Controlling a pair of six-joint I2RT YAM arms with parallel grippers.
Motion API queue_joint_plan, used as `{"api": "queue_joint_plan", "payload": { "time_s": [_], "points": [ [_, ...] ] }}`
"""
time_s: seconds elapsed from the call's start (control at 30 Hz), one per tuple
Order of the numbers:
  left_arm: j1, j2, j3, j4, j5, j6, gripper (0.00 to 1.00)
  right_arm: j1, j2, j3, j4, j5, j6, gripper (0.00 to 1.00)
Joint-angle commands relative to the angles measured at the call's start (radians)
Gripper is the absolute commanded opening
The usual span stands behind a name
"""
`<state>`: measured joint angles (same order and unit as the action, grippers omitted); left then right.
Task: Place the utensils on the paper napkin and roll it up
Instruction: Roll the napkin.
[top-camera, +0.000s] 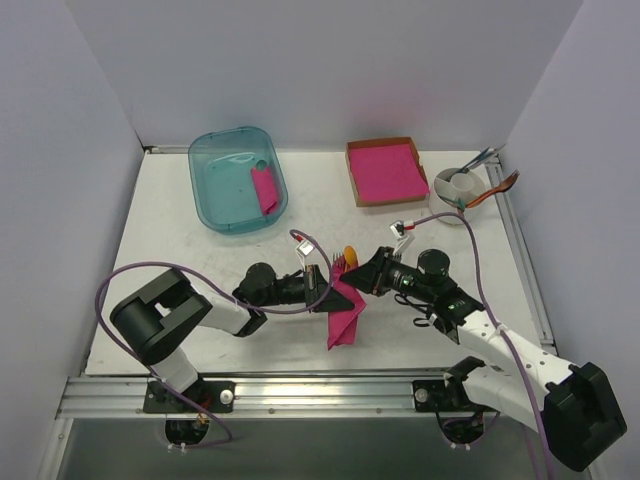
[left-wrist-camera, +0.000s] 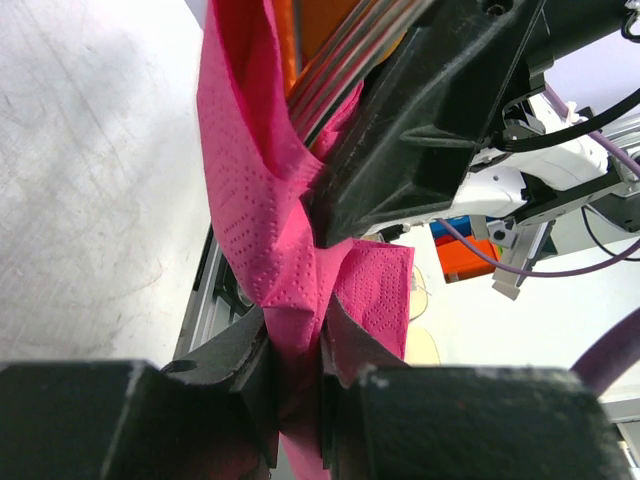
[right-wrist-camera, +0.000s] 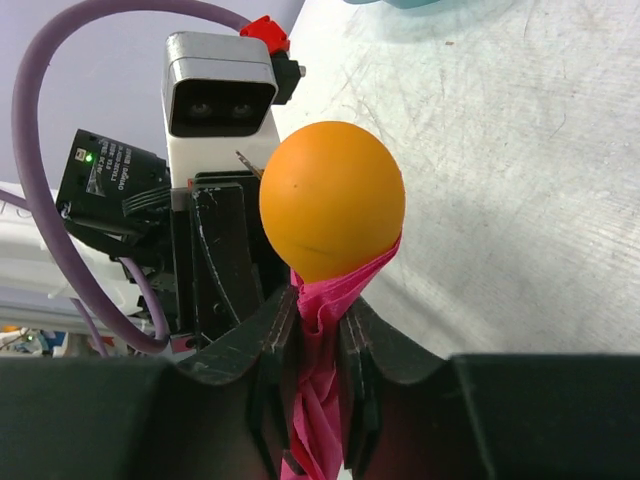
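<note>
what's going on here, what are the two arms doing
Both arms hold one bundle. The left gripper and right gripper are each clamped on the paper napkin, which is bunched around the fork and orange spoon. The spoon's bowl pokes out; the wrap looks loose, not a neat roll yet.

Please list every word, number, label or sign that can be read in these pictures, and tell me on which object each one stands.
No text can be read in any view.
Small white print on the black box, right wrist view: too small and blurred to read.
Paper napkin, orange spoon, teal tub, cardboard tray: no print visible.
</note>
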<state>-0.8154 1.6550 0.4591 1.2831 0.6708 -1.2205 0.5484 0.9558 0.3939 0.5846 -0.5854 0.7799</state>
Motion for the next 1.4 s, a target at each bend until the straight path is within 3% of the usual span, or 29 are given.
{"api": "queue_joint_plan", "payload": {
  "time_s": [0.0, 0.07, 0.13, 0.23, 0.57, 0.73, 1.03, 1.13, 1.17, 1.27, 1.37],
  "points": [
    [-0.002, -0.044, 0.039, 0.295, 0.030, -0.027, 0.04, -0.007, 0.006, 0.013, 0.060, -0.039, -0.024, 0.21],
    [-0.004, -0.047, 0.039, 0.295, 0.032, -0.025, 0.04, -0.007, 0.006, 0.003, 0.081, -0.048, -0.013, 0.57],
    [-0.004, -0.050, 0.039, 0.294, 0.033, -0.027, 0.04, -0.007, 0.012, -0.006, 0.115, -0.060, 0.007, 0.66],
    [-0.002, -0.057, 0.046, 0.292, 0.039, -0.030, 0.04, -0.007, 0.023, -0.021, 0.141, -0.074, 0.016, 0.71],
    [-0.016, -0.074, 0.059, 0.295, 0.053, -0.043, 0.03, -0.007, 0.051, -0.056, 0.276, -0.102, 0.076, 0.36],
    [-0.019, -0.064, 0.058, 0.297, 0.056, -0.042, 0.03, -0.008, 0.035, -0.052, 0.296, -0.096, 0.087, 0.29],
    [-0.027, -0.055, 0.056, 0.295, 0.064, -0.042, 0.03, -0.007, 0.035, -0.047, 0.310, -0.097, 0.096, 0.39],
    [-0.028, -0.054, 0.053, 0.295, 0.064, -0.040, 0.03, -0.008, 0.037, -0.044, 0.316, -0.100, 0.099, 0.30],
    [-0.028, -0.055, 0.052, 0.294, 0.062, -0.039, 0.03, -0.007, 0.038, -0.044, 0.316, -0.100, 0.099, 0.20],
    [-0.028, -0.055, 0.049, 0.291, 0.064, -0.034, 0.04, -0.008, 0.038, -0.043, 0.319, -0.103, 0.105, 0.08],
    [-0.030, -0.051, 0.049, 0.285, 0.062, -0.025, 0.07, -0.007, 0.038, -0.049, 0.320, -0.102, 0.114, 0.00]
  ]
}}
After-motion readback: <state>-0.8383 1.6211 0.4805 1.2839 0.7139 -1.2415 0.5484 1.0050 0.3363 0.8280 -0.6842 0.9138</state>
